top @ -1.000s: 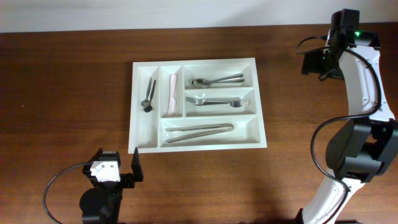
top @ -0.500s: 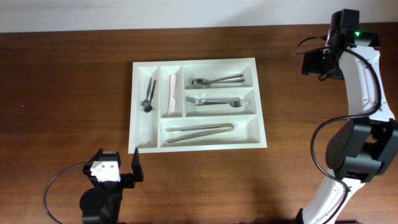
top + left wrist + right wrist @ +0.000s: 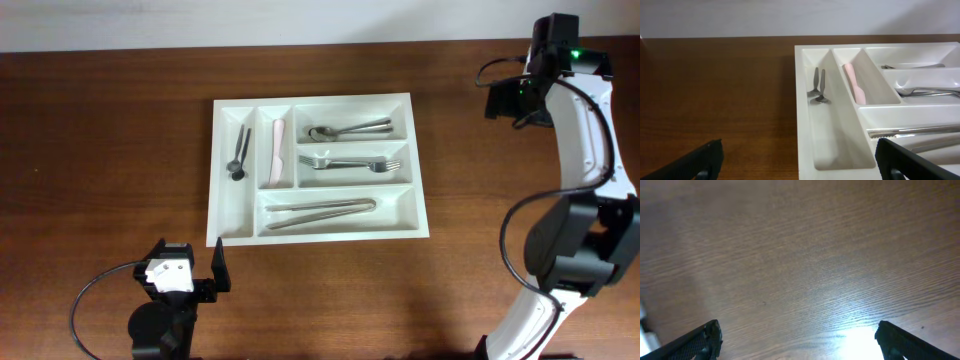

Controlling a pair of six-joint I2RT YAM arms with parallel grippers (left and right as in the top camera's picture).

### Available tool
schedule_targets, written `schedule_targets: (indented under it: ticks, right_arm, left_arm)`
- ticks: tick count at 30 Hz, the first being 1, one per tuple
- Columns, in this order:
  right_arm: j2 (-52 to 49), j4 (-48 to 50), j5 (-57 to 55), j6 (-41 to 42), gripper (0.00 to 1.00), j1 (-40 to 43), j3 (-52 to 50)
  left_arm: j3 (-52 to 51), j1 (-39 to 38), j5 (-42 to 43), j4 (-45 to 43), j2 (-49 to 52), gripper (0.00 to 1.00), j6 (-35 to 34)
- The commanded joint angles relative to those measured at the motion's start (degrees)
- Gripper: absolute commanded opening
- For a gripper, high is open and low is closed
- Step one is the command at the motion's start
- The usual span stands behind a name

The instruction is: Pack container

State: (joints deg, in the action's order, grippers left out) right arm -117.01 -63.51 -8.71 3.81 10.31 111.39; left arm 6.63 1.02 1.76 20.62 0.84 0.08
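The left gripper [image 3: 190,265] is held up at the near edge of the table [image 3: 100,150], its two black fingers [image 3: 695,162] spread wide with nothing between them, pointing at the near left corner of the container [image 3: 312,99]. The container is just ahead of it, lying flat around the middle of the table. The right gripper [image 3: 510,105] is held up at the far right, well apart from the container. Its fingers [image 3: 910,342] are equally splayed and empty over bare wood. Its wrist camera shows wood grain and a bright patch of glare, and only a bit of the container is in its frame. The left wrist camera looks in at a slant and shows the height of the white dividing walls, which the overhead view flattens. Only the overhead view takes in all five compartments, and also a small green light [image 3: 575,53] on the right arm. In the far-left upright slot lie two small dark spoons [image 3: 238,155], side by side in its far half. The slot beside it holds a pale pink utensil [image 3: 274,152]. Of the three long slots, the top one holds metal spoons [image 3: 348,129] and the middle one holds forks [image 3: 345,162]. The bottom one holds a long metal piece like tongs [image 3: 320,212], though I cannot tell exactly what it is.
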Motion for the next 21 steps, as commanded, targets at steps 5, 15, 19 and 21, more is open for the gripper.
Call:
schedule_targets:
  ticks: [5, 15, 19, 21]
  right_arm:
    - [21.3, 0.3, 0.1, -0.4, 0.99, -3.3, -4.5]
    - [51.1, 3.5, -0.6, -0.4, 0.99, -10.5, -32.5]
    - [62.2, 11.0, -0.2, -0.4, 0.99, -11.5, -42.6]
    - [68.0, 15.8, 1.4, -0.4, 0.99, -11.5, -47.9]
  left_arm:
    - [-0.4, 0.3, 0.9, 0.0, -0.5, 0.99, 1.0]
    - [-0.4, 0.3, 0.9, 0.0, -0.5, 0.99, 1.0]
    - [-0.4, 0.3, 0.9, 0.0, -0.5, 0.99, 1.0]
    - [-0.4, 0.3, 0.9, 0.0, -0.5, 0.99, 1.0]
